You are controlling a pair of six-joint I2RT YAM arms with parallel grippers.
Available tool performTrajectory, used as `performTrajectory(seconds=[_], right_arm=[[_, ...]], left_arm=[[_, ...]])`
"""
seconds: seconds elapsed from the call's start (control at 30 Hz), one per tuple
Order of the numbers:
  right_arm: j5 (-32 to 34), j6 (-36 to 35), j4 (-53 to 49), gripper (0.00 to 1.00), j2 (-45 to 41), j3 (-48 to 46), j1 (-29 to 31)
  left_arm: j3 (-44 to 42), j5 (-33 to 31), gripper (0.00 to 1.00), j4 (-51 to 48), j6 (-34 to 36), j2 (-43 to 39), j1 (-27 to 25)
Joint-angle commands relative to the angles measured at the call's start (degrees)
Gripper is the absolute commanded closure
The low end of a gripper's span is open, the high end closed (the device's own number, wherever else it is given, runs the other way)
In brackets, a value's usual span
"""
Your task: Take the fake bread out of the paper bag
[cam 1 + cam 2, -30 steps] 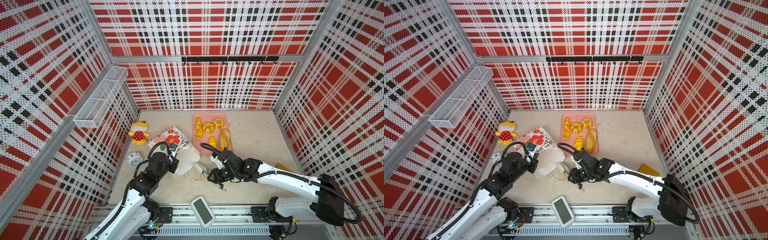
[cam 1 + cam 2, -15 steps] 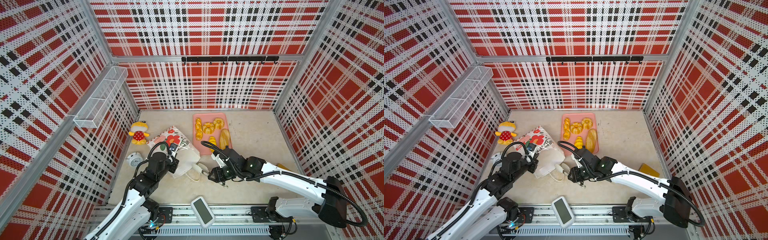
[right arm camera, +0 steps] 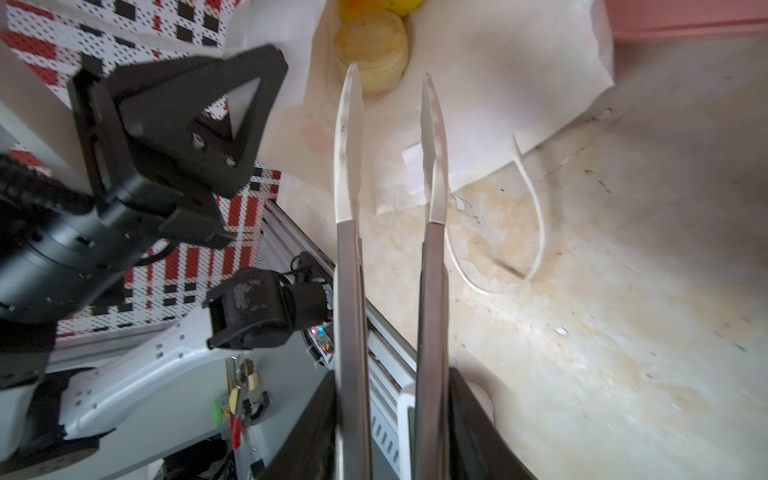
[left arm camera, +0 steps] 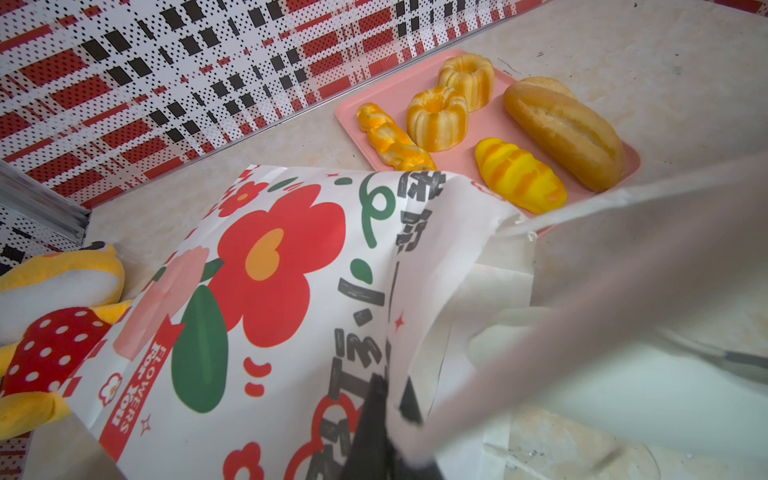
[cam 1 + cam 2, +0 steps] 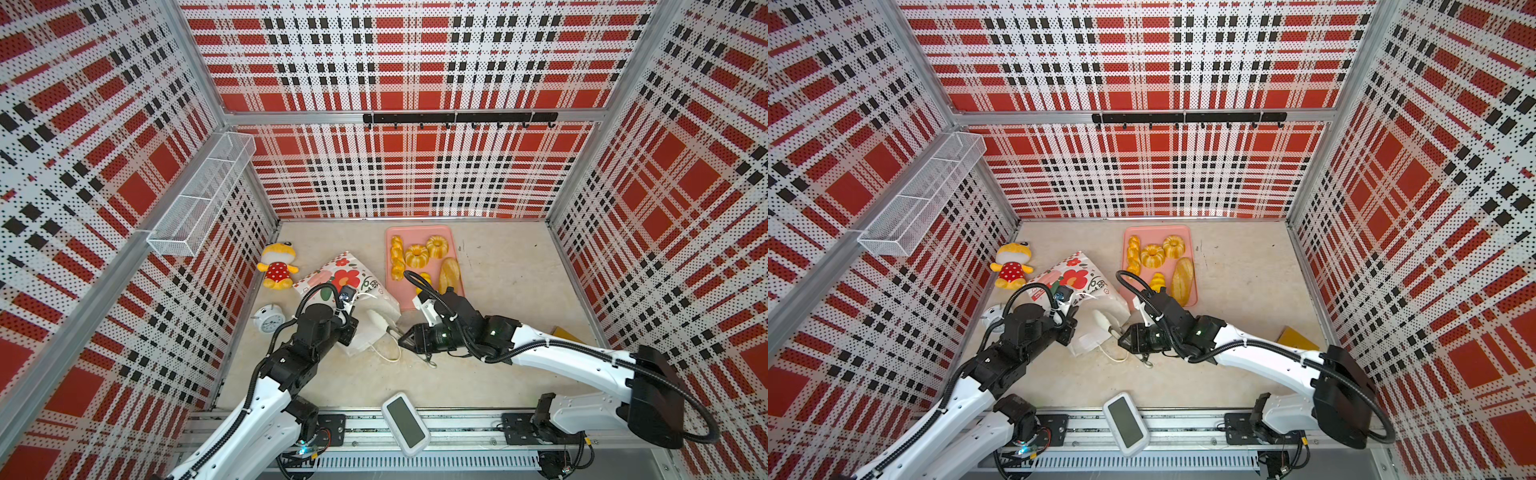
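Observation:
The paper bag lies on its side, white with red flowers, mouth towards my right arm. My left gripper is shut on the bag's mouth edge and holds it up. My right gripper is shut on metal tongs with white tips. The tips stand apart at the bag's mouth, just short of a pale round fake bread inside. More fake bread lies on a pink tray: ring cakes, a loaf, a twisted stick, a roll.
A yellow plush toy and a white alarm clock sit by the left wall. The bag's cord handle trails on the floor. A white device lies at the front edge, a yellow flat thing at the right wall.
My right arm has moved left, bringing the tongs' tips up to the bag's mouth. My left gripper and the bag have stayed put.

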Motion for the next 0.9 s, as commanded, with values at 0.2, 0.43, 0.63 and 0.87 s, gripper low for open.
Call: performTrajectory(seconds=[0.2, 0.43, 0.63, 0.87], right_arm=[[2.3, 18.1, 37.7, 0.61, 13.4, -3.2, -0.2], [2.4, 23.7, 49.7, 0.6, 23.3, 0.2, -0.3], [2.2, 30.0, 61.7, 0.59, 31.5, 1.7, -0.5], [3.9, 33.6, 67.2, 0.57, 36.1, 1.8, -0.5]], left_arm=[[2.0, 0.6, 1.0, 1.7, 1.0, 0.1, -0.2], [1.5, 1.5, 1.0, 2.4, 1.3, 0.6, 0.3], [1.1, 2.0, 1.0, 3.1, 1.4, 0.8, 0.6], [1.0, 2.7, 1.0, 2.7, 1.9, 0.6, 1.1]])
